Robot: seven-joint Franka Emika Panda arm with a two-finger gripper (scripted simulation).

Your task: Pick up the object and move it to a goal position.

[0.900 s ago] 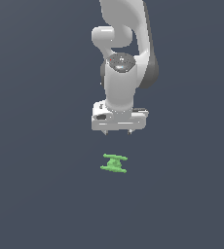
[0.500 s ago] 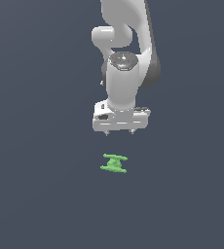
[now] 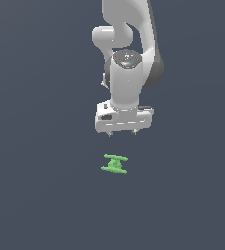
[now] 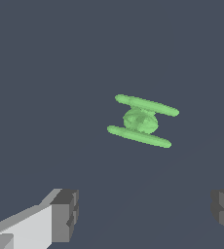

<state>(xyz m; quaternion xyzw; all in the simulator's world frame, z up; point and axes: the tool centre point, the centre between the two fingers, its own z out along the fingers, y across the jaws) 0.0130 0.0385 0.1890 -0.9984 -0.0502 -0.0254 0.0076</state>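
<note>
Hovering above the tabletop (image 3: pixel 41 195), the gripper (image 3: pixel 123 133) is held with its fingers (image 4: pixel 64 215) spread wide and nothing between them. The green piece (image 3: pixel 115 164) lies flat on the tabletop, below the gripper and slightly toward the exterior view's left, well clear of the fingertips. In the wrist view the green piece (image 4: pixel 143 120) is seen ahead of the gap between the fingers rather than inside it, so the gripper is best shifted over the piece before it is lowered. The two thin bars are joined by a rounded stem, and a grasp across both bars is probably the steadiest, though the stem's exact shape is hard to judge at this size. The descent should be made straight and slow, so that the small piece is not nudged aside.
</note>
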